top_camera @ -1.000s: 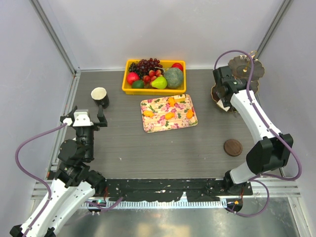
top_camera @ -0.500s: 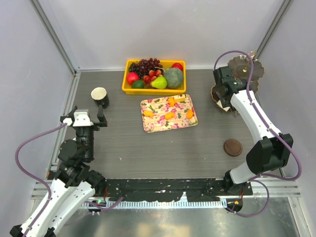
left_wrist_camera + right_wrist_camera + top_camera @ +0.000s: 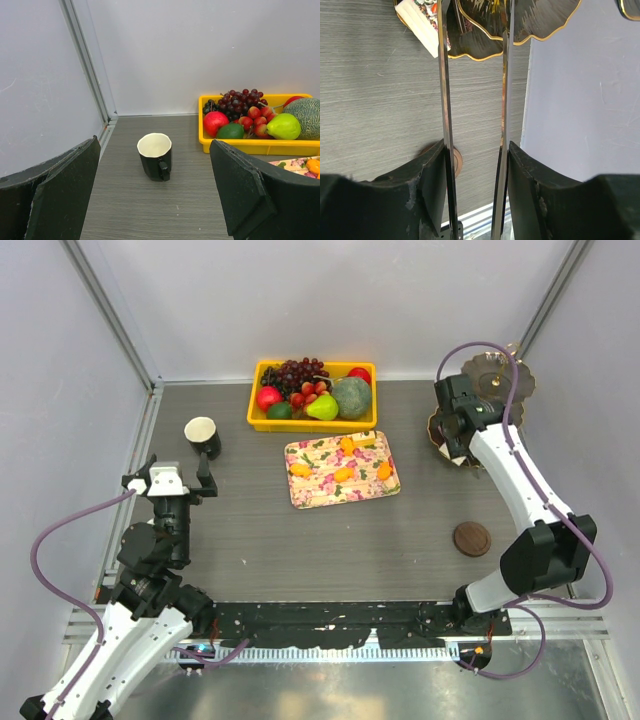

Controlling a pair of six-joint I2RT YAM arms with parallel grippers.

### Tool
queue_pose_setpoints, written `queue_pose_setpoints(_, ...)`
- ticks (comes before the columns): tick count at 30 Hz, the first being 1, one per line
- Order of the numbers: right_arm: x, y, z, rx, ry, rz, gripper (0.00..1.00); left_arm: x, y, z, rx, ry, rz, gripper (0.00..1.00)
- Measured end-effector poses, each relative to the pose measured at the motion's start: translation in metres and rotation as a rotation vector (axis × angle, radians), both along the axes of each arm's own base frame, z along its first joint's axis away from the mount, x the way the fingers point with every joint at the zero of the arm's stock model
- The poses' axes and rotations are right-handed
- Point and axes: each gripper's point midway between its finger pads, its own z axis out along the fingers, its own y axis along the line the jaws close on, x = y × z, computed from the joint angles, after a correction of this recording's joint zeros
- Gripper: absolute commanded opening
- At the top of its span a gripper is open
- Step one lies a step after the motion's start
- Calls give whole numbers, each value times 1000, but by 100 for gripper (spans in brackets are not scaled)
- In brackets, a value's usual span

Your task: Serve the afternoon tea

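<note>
Right pincer (image 3: 475, 30), jaws apart by the three-tier stand (image 3: 480, 375) at 2 o'clock, should back out slow; left pincer (image 3: 178, 468) gapes wide.

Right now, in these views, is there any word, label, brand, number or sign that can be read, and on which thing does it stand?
No readable text: none.
The black cup, the yellow fruit bin, the floral tray and the tiered stand bear no letters; the tray shows only flowers.
The round brown disc is too small to tell.
</note>
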Motion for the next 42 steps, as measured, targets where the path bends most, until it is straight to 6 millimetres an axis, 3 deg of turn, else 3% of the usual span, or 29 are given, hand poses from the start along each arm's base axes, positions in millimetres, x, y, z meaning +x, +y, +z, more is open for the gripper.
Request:
queue_pose_setpoints(9, -21, 15, 28, 73, -89, 23, 53, 0, 0, 0, 0, 0, 0, 99)
queue_pose_setpoints(14, -32, 50, 38, 113, -113, 128, 54, 0, 0, 0, 0, 0, 0, 99)
queue_pose_setpoints(17, -33, 86, 35, 179, -104, 235, 54, 0, 0, 0, 0, 0, 0, 99)
queue_pose_setpoints(19, -30, 113, 29, 255, -95, 307, 54, 0, 0, 0, 0, 0, 0, 99)
queue_pose_setpoints(24, -15, 141, 6, 321, -55, 362, 53, 0, 0, 0, 0, 0, 0, 99)
queue_pose_setpoints(28, 3, 157, -27, 331, 12, 393, 52, 0, 0, 0, 1, 0, 1, 99)
queue_pose_setpoints(34, 22, 163, -65, 333, 89, 406, 52, 0, 0, 0, 4, 0, 1, 99)
queue_pose_setpoints(42, 36, 157, -93, 339, 126, 410, 53, 0, 0, 0, 4, 0, 1, 99)
